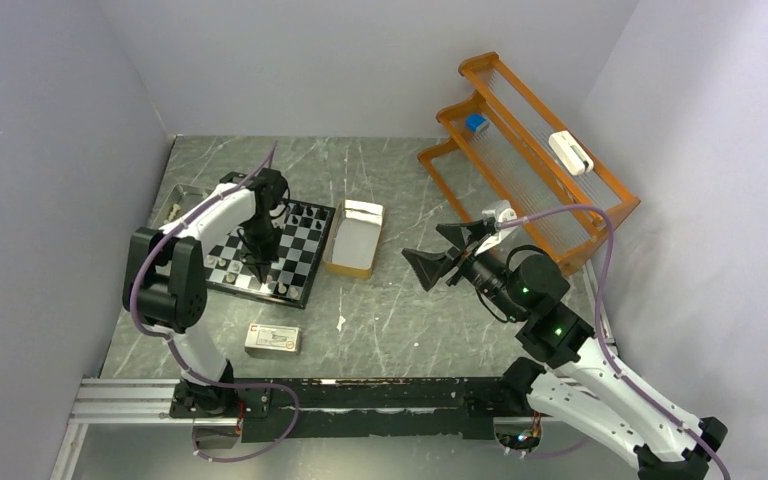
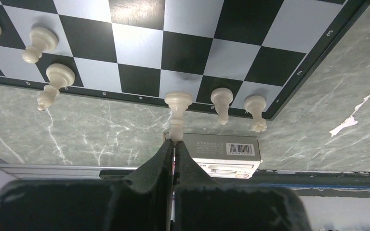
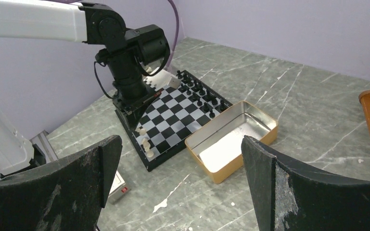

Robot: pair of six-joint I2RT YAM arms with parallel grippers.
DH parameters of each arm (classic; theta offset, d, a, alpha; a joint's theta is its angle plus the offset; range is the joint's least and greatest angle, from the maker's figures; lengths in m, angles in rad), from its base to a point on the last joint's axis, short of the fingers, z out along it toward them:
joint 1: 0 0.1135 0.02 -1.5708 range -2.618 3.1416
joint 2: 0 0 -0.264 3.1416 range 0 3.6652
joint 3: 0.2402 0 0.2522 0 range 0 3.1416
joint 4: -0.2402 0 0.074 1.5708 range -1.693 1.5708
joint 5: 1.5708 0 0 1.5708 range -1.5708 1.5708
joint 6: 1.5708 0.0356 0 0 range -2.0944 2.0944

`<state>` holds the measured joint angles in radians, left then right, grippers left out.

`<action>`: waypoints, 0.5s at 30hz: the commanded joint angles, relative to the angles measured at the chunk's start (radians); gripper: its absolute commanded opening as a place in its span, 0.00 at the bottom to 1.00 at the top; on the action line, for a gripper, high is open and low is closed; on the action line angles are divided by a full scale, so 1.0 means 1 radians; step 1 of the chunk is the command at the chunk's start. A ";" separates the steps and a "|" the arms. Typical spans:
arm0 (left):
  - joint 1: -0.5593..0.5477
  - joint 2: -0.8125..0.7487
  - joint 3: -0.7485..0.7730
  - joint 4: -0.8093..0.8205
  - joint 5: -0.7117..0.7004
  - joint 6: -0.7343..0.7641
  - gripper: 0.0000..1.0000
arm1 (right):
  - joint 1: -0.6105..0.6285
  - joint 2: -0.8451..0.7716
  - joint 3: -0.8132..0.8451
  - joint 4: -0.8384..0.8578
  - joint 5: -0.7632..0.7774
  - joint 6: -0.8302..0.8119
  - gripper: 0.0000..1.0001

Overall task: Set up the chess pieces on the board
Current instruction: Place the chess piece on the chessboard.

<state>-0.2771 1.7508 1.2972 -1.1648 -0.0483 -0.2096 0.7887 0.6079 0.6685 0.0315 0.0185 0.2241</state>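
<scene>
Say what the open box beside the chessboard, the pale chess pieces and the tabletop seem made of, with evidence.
Open box: probably tin-plated metal; silvery, reflective inside, tan outside. Pale chess pieces: likely moulded plastic; smooth cream surface with soft sheen. Tabletop: grey-green with white veins, like marble, or a marble-print laminate; the pictures cannot settle which.

We've got pale lavender walls (image 1: 40,150) boxing things in at 9, 12 and 3 o'clock. The tabletop (image 1: 400,320) is a dark grey-green marble look with thin white veins, plus a white scuff (image 1: 341,322) a bit off centre toward 7 o'clock. An orange wooden-framed rack (image 1: 530,165) leans on the wall at about 2 o'clock. An aluminium rail (image 1: 120,400) sits at 7 o'clock. Light looks soft and even, with faint shadows.
</scene>
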 commanded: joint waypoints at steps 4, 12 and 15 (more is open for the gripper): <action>-0.040 0.012 -0.018 -0.021 -0.047 -0.016 0.05 | 0.001 -0.009 -0.004 0.002 0.013 -0.018 1.00; -0.046 -0.004 -0.055 -0.013 -0.050 -0.015 0.08 | 0.001 -0.010 0.002 -0.008 0.014 -0.026 1.00; -0.047 0.009 -0.057 -0.006 -0.038 -0.009 0.07 | 0.001 -0.014 -0.007 0.004 0.016 -0.022 1.00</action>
<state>-0.3115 1.7596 1.2457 -1.1698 -0.0860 -0.2214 0.7887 0.6083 0.6685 0.0303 0.0196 0.2161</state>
